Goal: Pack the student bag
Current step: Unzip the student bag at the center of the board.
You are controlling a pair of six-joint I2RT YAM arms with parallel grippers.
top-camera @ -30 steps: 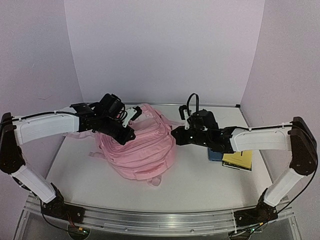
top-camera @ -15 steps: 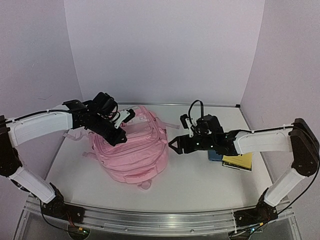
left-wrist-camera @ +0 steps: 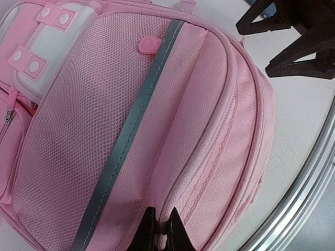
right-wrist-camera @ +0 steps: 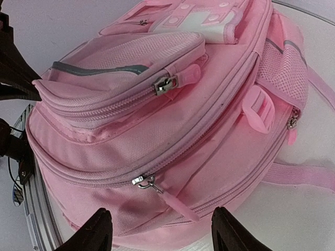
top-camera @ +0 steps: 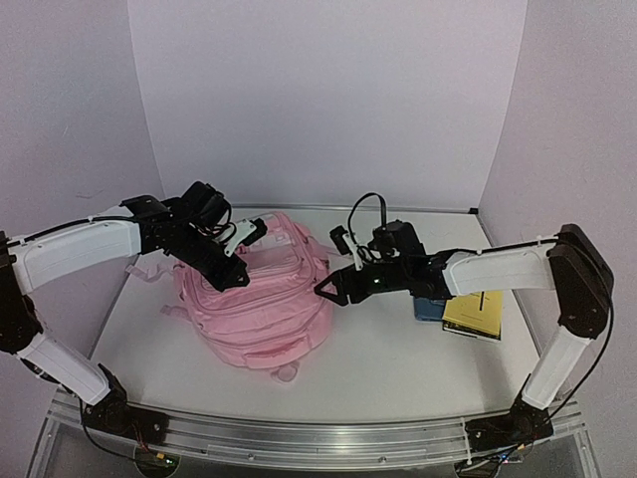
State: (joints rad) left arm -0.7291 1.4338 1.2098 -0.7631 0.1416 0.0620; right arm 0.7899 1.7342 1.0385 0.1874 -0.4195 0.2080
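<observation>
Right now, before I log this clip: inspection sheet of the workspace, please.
Surface: white table, aluminium rail at near edge.
Job's things: student bag lying front pockets up, left of centre.
Clutter: yellow book and blue item beneath the right arm.
Grippers: left gripper shut, apparently pinching the bag's seam; right gripper open, beside the bag.
Cables: black cable looping above the right gripper.
Surroundings: plain lilac walls.

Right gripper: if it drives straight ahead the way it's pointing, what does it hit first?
The student bag. The open right gripper points at the bag's side, about at the main compartment's zip pull, with nothing in between in the wrist view. How far off is unclear.
</observation>
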